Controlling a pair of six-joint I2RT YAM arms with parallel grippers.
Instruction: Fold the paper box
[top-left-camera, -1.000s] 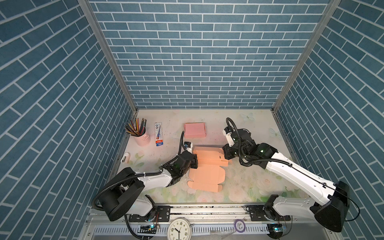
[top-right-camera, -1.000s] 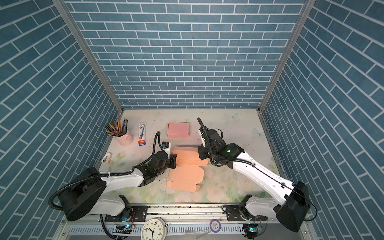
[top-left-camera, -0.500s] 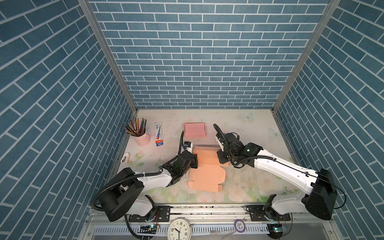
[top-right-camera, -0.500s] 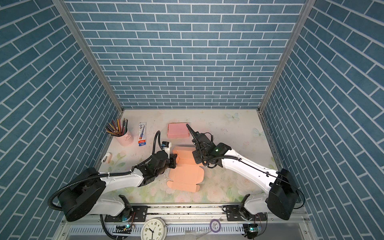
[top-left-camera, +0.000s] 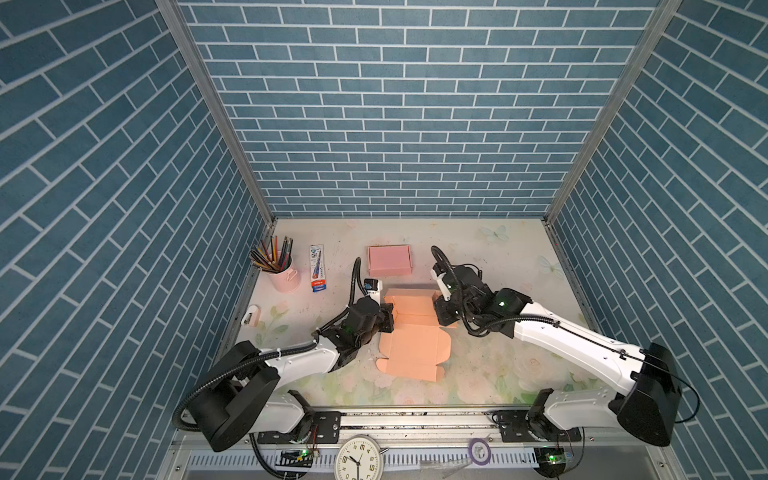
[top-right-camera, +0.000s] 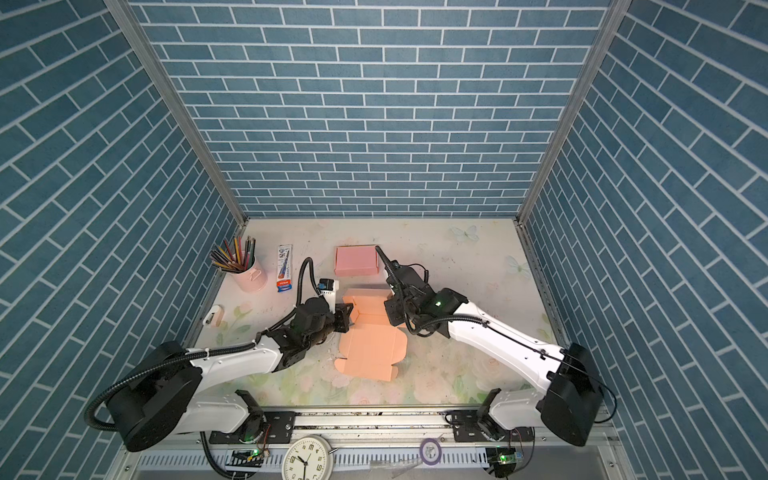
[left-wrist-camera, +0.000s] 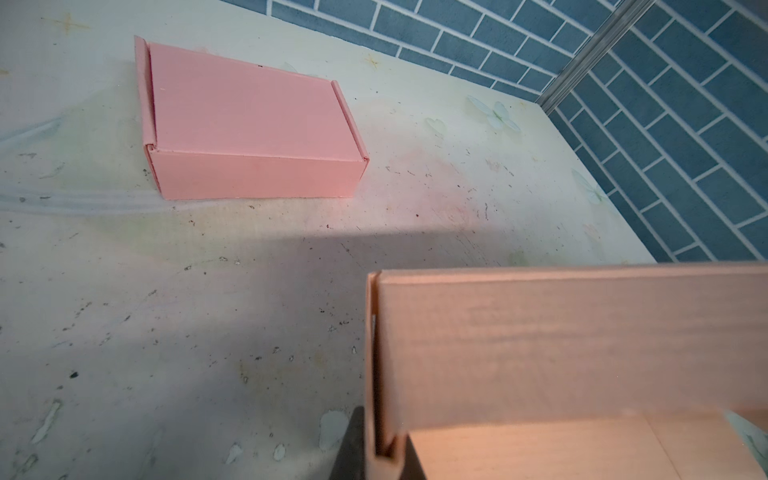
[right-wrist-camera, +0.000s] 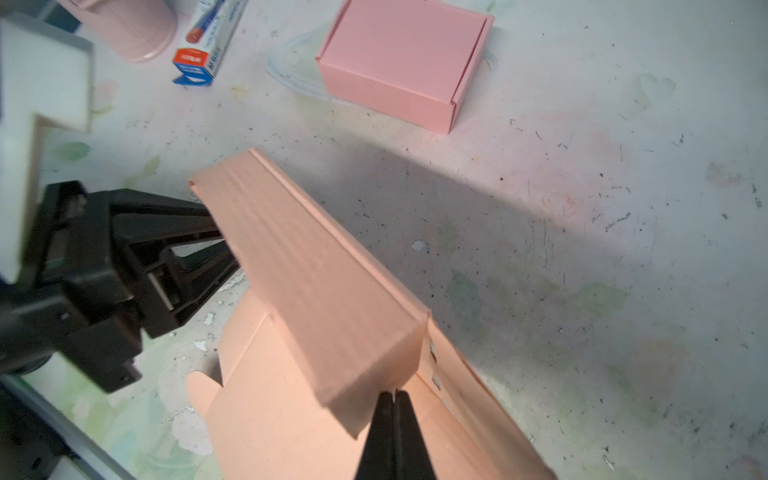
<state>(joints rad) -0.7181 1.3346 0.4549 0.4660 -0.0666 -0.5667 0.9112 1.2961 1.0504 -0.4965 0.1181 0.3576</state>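
The table (top-left-camera: 478, 257) is pale, flower-printed and scuffed. An orange paper box (top-left-camera: 415, 353) lies partly flat at its centre, with a closed pink box (top-left-camera: 389, 260) above it. A pink cup of pencils (top-left-camera: 284, 276) and a blue-and-white carton (top-left-camera: 318, 274) sit upper left. A small white object (top-left-camera: 250, 320) lies at the left edge.

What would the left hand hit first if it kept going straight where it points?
The orange paper box: the left hand grips its side wall, so going on would likely just shove the box.
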